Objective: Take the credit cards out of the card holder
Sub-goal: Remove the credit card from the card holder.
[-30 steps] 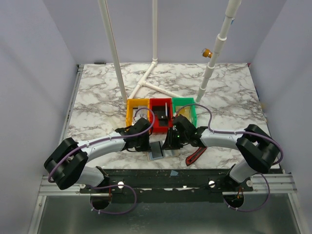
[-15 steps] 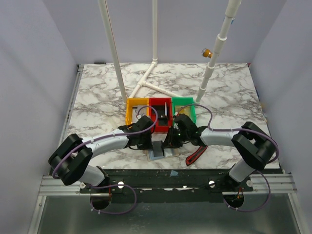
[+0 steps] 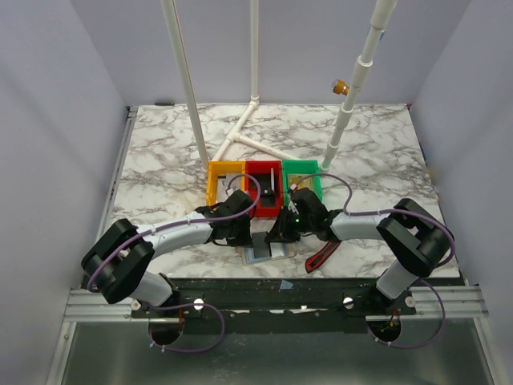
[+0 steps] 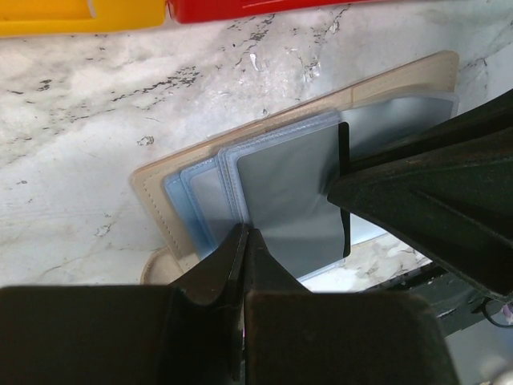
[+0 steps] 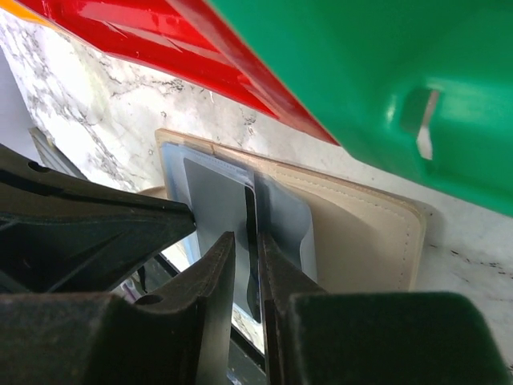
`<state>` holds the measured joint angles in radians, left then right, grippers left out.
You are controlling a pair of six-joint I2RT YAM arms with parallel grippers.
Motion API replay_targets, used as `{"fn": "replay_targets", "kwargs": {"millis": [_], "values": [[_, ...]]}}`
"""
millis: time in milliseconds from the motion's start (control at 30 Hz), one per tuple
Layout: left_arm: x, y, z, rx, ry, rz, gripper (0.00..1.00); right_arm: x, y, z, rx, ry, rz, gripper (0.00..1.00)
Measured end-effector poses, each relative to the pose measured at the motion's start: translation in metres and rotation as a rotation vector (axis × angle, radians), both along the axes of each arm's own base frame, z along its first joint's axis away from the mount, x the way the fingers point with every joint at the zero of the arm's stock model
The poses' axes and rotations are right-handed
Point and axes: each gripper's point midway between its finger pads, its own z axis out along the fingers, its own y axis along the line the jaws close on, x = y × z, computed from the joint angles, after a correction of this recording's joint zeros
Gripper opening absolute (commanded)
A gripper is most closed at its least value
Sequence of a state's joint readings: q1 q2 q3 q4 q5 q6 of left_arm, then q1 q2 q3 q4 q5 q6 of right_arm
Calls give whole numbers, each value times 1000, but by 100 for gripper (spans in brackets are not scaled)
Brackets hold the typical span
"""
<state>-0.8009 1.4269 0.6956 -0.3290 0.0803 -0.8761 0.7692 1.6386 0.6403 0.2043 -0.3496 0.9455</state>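
The tan card holder (image 3: 265,252) lies open near the table's front edge, its blue-grey pockets up. It also shows in the left wrist view (image 4: 159,202) and the right wrist view (image 5: 362,241). My left gripper (image 3: 240,234) (image 4: 244,231) is shut on the edge of a blue-grey pocket. A dark grey credit card (image 4: 295,200) sticks partly out of the pockets. My right gripper (image 3: 284,233) (image 5: 247,237) is closed to a narrow gap on that card's dark edge (image 5: 252,210). The two grippers face each other across the holder, fingertips close together.
A yellow bin (image 3: 212,189), a red bin (image 3: 250,192) and a green bin (image 3: 303,165) stand in a row just behind the holder. A red-and-black tool (image 3: 322,257) lies to the holder's right. White pipes (image 3: 240,136) lie and rise behind the bins.
My left gripper moved right onto the holder and my right gripper edged in. The grey sheet is still between them.
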Motion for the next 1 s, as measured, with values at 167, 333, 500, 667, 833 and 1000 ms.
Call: {"fn": "replay_targets", "kwargs": {"millis": [167, 333, 500, 667, 833, 1000], "values": [[-1, -2, 0, -5, 0, -6, 0, -3, -1, -2, 22, 25, -14, 17], [-1, -2, 0, -6, 0, -8, 0, -5, -1, -3, 40, 40, -31, 14], [0, -3, -1, -7, 0, -7, 0, -8, -4, -3, 45, 55, -48, 6], [0, -4, -2, -10, 0, -6, 0, -10, -7, -3, 50, 61, -66, 3], [0, -7, -2, -25, -1, -6, 0, -13, -12, -2, 53, 55, -88, 2], [0, -9, -3, -34, 3, -4, 0, -13, -15, -2, 59, 42, -102, 13]]}}
